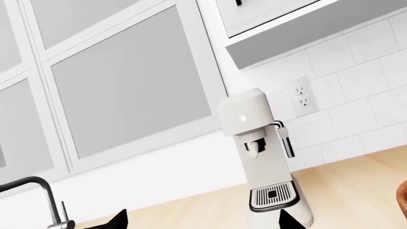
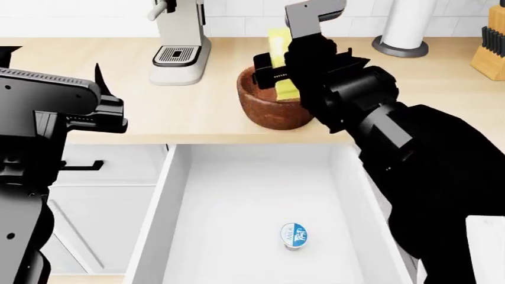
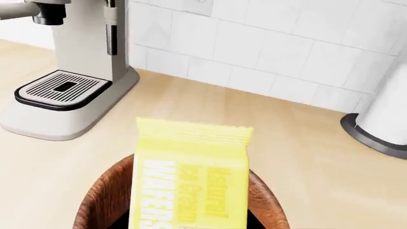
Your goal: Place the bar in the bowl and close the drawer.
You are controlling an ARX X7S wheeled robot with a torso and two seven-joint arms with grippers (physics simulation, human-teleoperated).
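Left wrist: a coffee machine (image 1: 264, 157); left gripper's state unclear.
Head: right gripper (image 2: 278, 74) clamps the bar (image 2: 279, 44) over the bowl (image 2: 268, 106); drawer (image 2: 261, 201) open.
Right wrist: bar above bowl. Step 1 nearly done; next, release.

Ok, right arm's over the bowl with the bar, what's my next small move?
Probably open the right pincer and let go. The bar hangs upright with its lower end already inside the bowl, so it should drop in. The drawer stands open for afterwards, with the left pincer free beside it.
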